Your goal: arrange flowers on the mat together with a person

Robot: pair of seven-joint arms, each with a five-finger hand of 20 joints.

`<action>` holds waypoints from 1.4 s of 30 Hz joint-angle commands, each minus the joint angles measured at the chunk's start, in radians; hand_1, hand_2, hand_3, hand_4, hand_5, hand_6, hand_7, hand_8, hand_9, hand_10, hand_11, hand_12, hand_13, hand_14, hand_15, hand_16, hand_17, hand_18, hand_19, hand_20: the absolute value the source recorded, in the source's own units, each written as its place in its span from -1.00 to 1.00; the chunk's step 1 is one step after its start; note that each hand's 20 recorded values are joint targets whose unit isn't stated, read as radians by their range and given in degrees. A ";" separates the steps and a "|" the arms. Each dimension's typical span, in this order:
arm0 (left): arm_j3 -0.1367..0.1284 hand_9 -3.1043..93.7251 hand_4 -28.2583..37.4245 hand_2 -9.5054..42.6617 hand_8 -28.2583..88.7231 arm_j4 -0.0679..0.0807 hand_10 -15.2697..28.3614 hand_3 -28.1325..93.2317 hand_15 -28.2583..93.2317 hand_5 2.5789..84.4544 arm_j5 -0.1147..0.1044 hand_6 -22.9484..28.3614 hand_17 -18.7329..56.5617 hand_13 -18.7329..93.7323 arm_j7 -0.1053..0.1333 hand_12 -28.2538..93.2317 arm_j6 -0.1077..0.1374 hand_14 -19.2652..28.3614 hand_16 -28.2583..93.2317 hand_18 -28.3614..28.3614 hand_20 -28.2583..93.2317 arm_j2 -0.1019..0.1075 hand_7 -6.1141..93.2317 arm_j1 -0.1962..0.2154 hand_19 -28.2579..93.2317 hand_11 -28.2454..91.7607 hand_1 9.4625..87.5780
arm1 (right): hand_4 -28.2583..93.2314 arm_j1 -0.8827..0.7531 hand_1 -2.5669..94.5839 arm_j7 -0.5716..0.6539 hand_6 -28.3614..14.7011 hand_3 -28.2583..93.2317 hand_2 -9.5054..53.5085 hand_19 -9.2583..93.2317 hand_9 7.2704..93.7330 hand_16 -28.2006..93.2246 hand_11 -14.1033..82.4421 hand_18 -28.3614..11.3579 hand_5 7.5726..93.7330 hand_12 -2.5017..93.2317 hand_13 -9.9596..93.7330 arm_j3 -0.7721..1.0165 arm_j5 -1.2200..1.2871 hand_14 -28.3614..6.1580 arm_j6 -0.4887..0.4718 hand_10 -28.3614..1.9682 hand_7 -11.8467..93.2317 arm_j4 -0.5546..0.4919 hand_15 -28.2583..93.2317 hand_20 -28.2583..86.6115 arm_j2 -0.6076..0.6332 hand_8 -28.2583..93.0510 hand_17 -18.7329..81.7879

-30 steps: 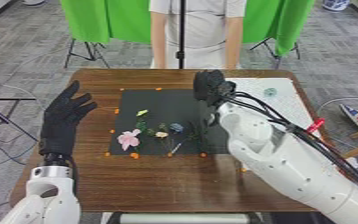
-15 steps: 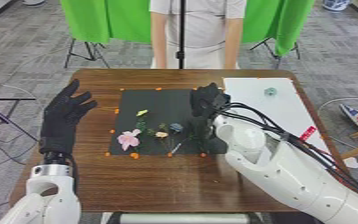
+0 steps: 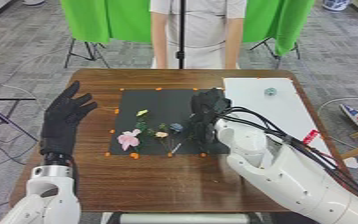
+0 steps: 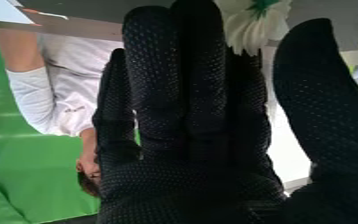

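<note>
mat (image 3: 168, 104) lay beneath the right hand (image 3: 208, 106), which had just come down, thumb (image 4: 313, 80) wide of straight fingers (image 4: 153, 85); the white flower (image 4: 254, 31) nearby likely needed gripping.

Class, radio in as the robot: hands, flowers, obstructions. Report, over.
Left hand open, beside mat. Right hand open over mat's right side, hiding part of it. White flower near its fingertips; pink flower on mat.

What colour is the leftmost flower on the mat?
The leftmost flower is pink, clearest in the head view.
</note>
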 commanded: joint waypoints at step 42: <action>-0.005 -0.17 -1.00 -0.39 -0.66 -0.007 0.45 0.78 0.21 -0.20 0.008 0.05 -0.74 -0.20 0.011 -0.39 0.013 0.83 -0.67 0.84 -0.29 -0.004 -0.71 0.060 0.18 -0.19 -0.70 | -0.99 -0.816 -0.56 -0.259 0.56 0.74 -0.60 -0.02 -0.25 -0.28 -0.61 -0.83 -0.36 -0.66 -0.24 0.958 1.478 -0.34 -0.026 0.05 -0.57 -0.341 -0.26 -0.35 -0.155 -0.71 -0.54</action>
